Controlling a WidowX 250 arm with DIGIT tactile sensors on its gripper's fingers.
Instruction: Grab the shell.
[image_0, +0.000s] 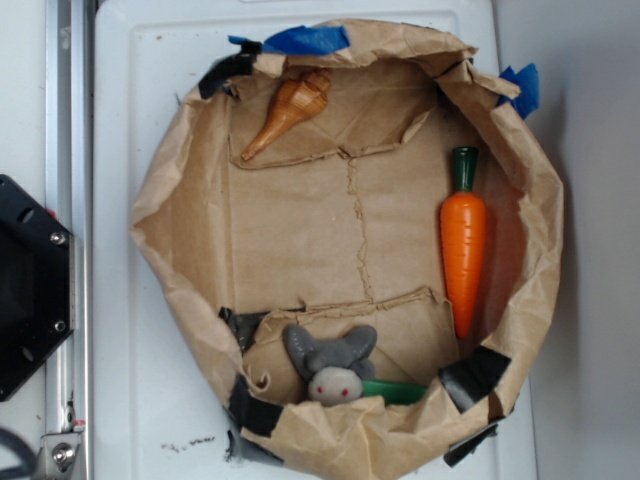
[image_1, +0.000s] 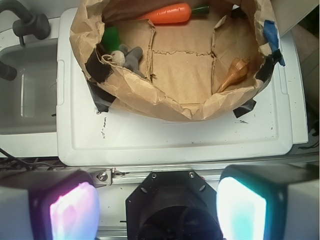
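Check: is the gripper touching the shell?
Apart. The wrist view shows the gripper over the base, well back from the shell in the bag.

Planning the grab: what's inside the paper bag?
The shell, a carrot and a grey toy lying on a green piece. The bag walls may hide edges.

— What is the basin (image_0: 185, 180) made of?
— Crumpled brown paper, matt and creased, patched with black tape (image_0: 470, 375) and blue tape (image_0: 305, 40). It sits on a smooth white plastic lid (image_1: 175, 142), far ahead of the gripper (image_1: 157, 210).
— And the shell (image_0: 288, 110)?
— Glossy tan-orange, ridged at its wide end. The carrot (image_0: 463, 245) looks like smooth, shiny plastic; the grey toy (image_0: 330, 360) looks soft and matt.
— The fingers (image_1: 72, 210)?
— Smooth glowing pads.
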